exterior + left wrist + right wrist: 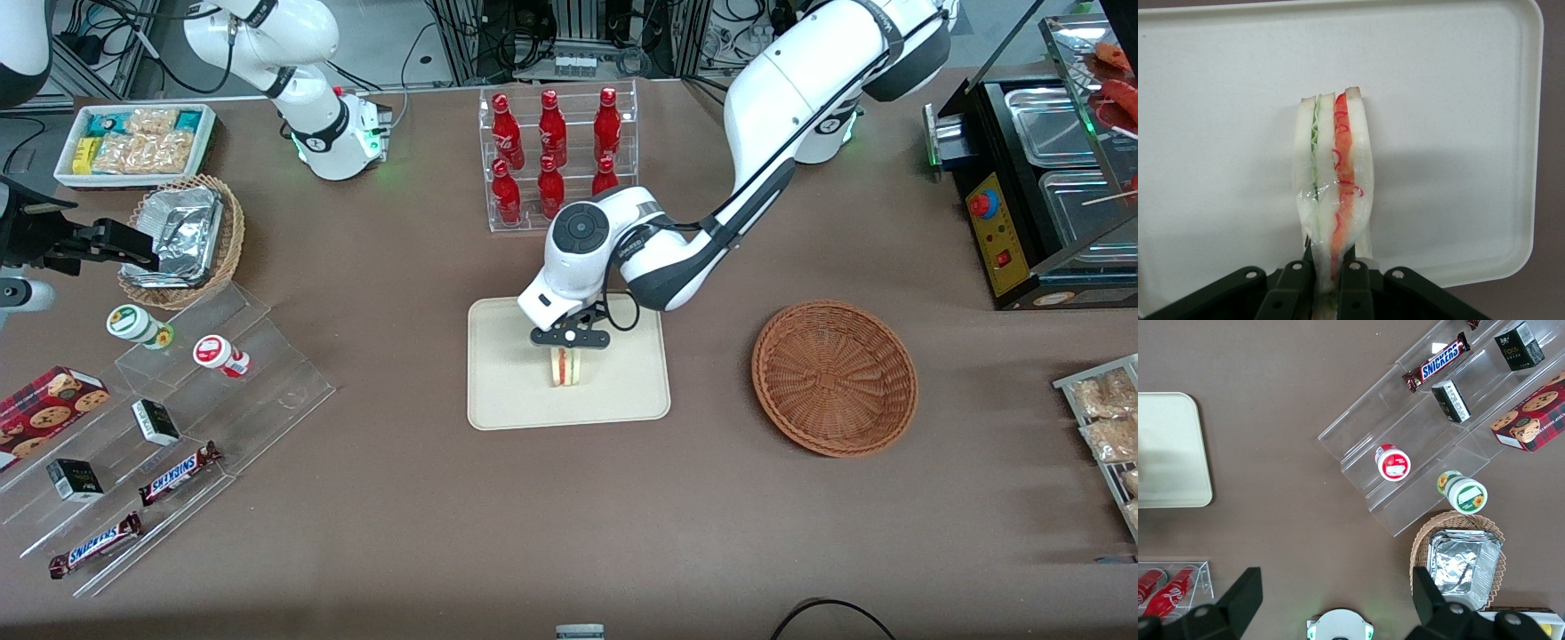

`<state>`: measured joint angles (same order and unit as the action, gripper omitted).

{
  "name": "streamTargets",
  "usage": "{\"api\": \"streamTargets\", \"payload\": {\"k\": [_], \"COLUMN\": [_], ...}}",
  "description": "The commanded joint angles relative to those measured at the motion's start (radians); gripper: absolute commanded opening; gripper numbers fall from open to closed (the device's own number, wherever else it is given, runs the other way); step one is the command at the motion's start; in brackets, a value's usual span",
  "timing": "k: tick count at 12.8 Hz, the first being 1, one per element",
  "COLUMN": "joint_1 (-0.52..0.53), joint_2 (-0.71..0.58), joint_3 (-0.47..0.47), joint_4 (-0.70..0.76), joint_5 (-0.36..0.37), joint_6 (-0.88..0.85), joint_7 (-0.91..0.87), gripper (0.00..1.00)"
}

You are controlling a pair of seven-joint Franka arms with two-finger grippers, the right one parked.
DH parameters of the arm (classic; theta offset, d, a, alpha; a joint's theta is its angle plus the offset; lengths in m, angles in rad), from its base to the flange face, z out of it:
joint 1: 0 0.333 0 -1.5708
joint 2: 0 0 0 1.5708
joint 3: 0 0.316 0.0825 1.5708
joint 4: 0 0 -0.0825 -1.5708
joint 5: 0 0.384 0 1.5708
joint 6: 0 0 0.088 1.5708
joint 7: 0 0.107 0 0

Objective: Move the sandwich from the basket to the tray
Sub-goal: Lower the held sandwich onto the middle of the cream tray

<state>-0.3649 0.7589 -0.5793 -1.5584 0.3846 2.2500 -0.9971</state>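
Note:
The sandwich (565, 366), a clear-wrapped wedge of pale bread with a red and green filling stripe, stands on edge over the middle of the beige tray (507, 391). My left gripper (569, 348) is directly above it and shut on its upper end. In the left wrist view the sandwich (1333, 180) is pinched between the black fingers (1293, 283), with the tray (1458, 133) beneath it. The reddish-brown basket (834, 377) sits empty on the table toward the working arm's end, beside the tray.
A clear rack of red bottles (556, 151) stands farther from the front camera than the tray. A tan basket with foil containers (182, 236), a clear stepped shelf with snacks (160, 444) and a white bin of packets (133, 142) lie toward the parked arm's end.

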Motion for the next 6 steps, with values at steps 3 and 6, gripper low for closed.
{"api": "streamTargets", "payload": {"k": [3,6], "joint_1": [-0.086,-0.085], "joint_2": [0.028,0.019], "joint_3": [0.087,0.087], "joint_4": [0.043,0.044], "joint_5": [0.023,0.019], "joint_6": [0.008,0.006], "joint_7": [-0.066,-0.072], "gripper": [0.23,1.0]}}
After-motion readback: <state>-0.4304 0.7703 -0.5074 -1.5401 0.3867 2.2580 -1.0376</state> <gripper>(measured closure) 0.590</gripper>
